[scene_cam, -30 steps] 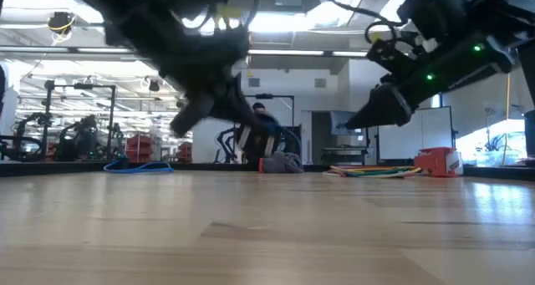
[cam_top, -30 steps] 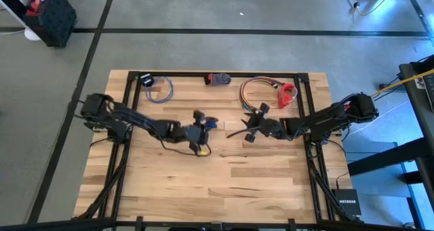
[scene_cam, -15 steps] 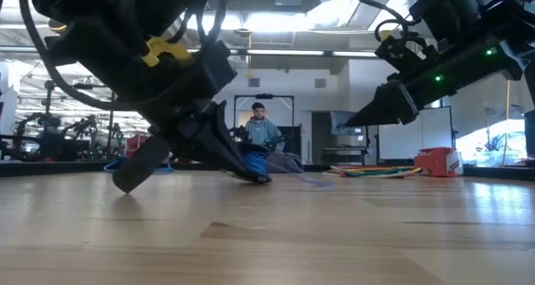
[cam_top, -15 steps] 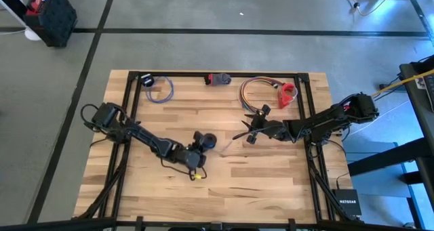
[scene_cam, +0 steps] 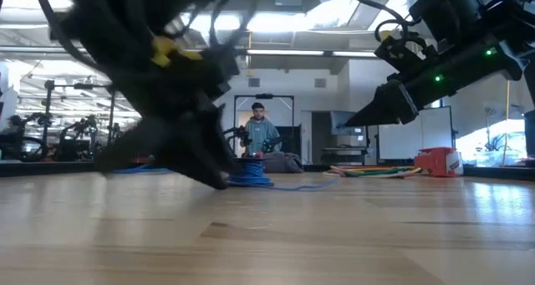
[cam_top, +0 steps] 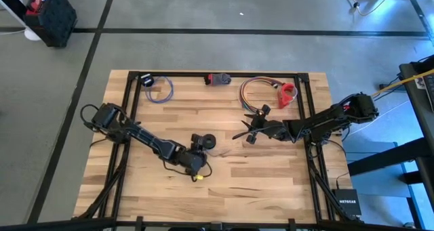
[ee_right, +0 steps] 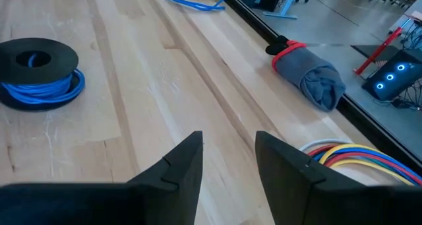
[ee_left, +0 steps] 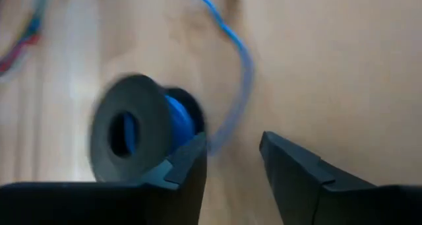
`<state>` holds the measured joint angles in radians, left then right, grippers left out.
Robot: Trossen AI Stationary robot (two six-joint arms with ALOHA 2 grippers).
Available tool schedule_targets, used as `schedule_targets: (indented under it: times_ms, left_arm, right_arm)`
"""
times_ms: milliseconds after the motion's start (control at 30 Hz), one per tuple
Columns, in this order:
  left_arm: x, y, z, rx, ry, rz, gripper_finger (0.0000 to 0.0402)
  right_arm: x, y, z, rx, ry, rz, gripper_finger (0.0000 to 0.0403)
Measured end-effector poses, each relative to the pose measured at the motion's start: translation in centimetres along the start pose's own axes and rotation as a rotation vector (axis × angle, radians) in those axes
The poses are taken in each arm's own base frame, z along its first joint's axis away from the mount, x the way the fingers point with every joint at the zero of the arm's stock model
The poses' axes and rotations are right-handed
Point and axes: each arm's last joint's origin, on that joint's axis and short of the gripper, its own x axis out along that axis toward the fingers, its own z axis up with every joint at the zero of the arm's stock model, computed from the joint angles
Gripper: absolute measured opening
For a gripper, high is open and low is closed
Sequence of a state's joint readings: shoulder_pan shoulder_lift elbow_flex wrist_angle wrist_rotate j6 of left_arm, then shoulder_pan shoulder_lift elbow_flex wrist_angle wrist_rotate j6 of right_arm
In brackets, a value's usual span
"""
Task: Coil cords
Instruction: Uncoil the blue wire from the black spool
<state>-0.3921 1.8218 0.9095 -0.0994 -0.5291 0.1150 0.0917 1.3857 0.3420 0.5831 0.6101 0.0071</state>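
A black spool (cam_top: pixel 208 141) wound with blue wire (ee_right: pixel 41 88) lies flat on the wooden surface (cam_top: pixel 271 183), near its middle. The left pincer (cam_top: pixel 196 148) sits just beside the spool, its fingers (ee_left: pixel 188 165) apart and holding nothing; the spool's flange is close against one finger. A loose tail of the wire curves away from the spool past the fingertips. The right pincer (cam_top: pixel 252 125) hangs above the surface well apart from the spool, pointing toward it, its fingers parted and empty.

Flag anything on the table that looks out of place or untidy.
The black spool of blue wire lies mid-table beside the left gripper, and a loose tail of wire trails off it instead of being wound up.
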Motion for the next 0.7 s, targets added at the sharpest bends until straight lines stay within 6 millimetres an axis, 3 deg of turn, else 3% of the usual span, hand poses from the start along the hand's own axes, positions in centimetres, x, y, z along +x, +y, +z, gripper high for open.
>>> schedule_targets:
  times_ms: [167, 300, 400, 567, 700]
  left_arm:
    - [-3.0, 1.4, 1.9, -0.028, -0.011, -0.062, 0.0147]
    - [-5.3, 3.7, 3.0, -0.084, -0.079, -0.048, 0.0147]
    - [-5.8, 6.0, 3.3, -0.163, -0.131, -0.012, 0.0147]
    - [-3.5, 9.3, 2.3, -0.273, -0.071, 0.036, 0.0131]
    - [-1.3, 10.8, 1.3, -0.367, -0.037, -0.097, 0.0098]
  right_arm:
    - [0.0, 0.0, 0.0, 0.0, 0.0, 0.0, 0.0143]
    - [0.0, 0.0, 0.0, 0.01, 0.001, 0.012, 0.0143]
    - [0.0, 0.1, 0.0, 0.014, 0.001, 0.019, 0.0143]
    - [0.0, 0.1, 0.0, 0.014, 0.001, 0.019, 0.0143]
    - [0.0, 0.1, 0.0, 0.013, 0.002, 0.019, 0.0143]
